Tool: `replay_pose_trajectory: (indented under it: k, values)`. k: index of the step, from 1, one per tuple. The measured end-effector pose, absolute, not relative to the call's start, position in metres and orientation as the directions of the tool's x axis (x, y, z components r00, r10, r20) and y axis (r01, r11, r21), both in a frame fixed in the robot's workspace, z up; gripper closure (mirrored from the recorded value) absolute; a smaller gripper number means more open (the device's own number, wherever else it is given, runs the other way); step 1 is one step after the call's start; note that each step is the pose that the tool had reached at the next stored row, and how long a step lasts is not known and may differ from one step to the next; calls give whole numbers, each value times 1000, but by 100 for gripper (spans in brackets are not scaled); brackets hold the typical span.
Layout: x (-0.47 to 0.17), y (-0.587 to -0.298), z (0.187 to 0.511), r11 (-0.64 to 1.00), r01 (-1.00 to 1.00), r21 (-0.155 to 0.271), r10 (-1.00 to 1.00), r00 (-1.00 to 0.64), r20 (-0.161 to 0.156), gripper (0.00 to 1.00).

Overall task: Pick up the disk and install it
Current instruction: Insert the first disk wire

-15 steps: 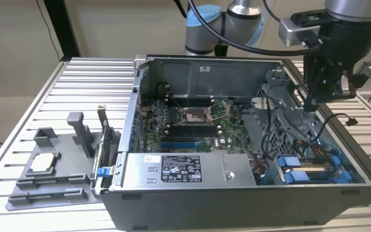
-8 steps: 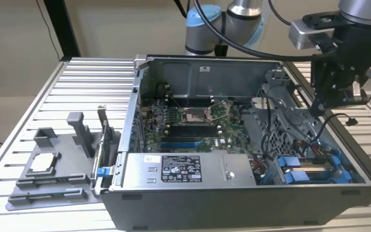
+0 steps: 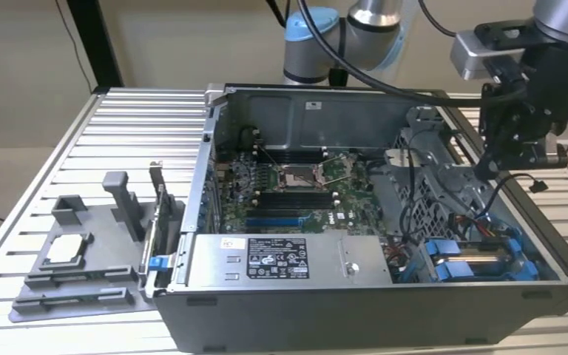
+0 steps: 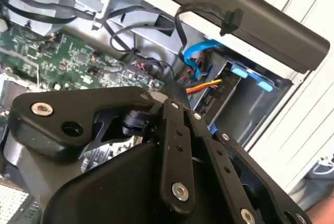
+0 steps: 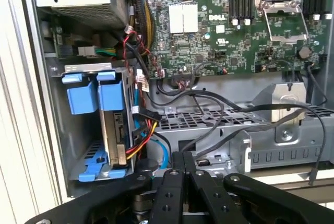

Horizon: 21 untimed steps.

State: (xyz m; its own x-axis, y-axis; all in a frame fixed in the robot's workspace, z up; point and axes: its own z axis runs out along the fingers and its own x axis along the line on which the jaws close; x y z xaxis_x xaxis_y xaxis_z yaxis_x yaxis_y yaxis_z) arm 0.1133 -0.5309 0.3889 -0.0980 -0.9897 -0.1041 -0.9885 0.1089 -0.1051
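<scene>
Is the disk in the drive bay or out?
In. The disk sits in the bay, inside its blue carrier, cables reaching its edge.

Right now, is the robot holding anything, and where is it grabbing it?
Nothing is held. The gripper is shut and empty; the disk sits in its bay.

An open computer case [image 3: 294, 303] is sitting on a slatted metal table [image 3: 136, 126], its uncovered side facing up and its green motherboard [image 3: 264, 203] showing inside. A grey power-supply box [image 3: 284, 259] with a white label is lying along the case's near wall in the exterior view, and a processor socket [image 3: 299, 176] is gleaming at the board's middle. In the first wrist view, black cables [image 5: 250, 102] are trailing across a perforated metal bracket [image 5: 209, 122], with red and yellow wires [image 5: 140, 143] running nearby. On the exterior view's left, a grey fixture tray [image 3: 67, 296] is resting beside the case, carrying a small square chip [image 3: 64, 250].
</scene>
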Motion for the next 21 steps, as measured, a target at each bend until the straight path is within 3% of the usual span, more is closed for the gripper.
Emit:
replay_pose_trajectory:
  k: [10, 21]
  values:
    - [122, -546, 397, 110, -991, -79, -989, -101, -109, 100]
    - [122, -546, 397, 110, -991, -78, -989, -101, -109, 100]
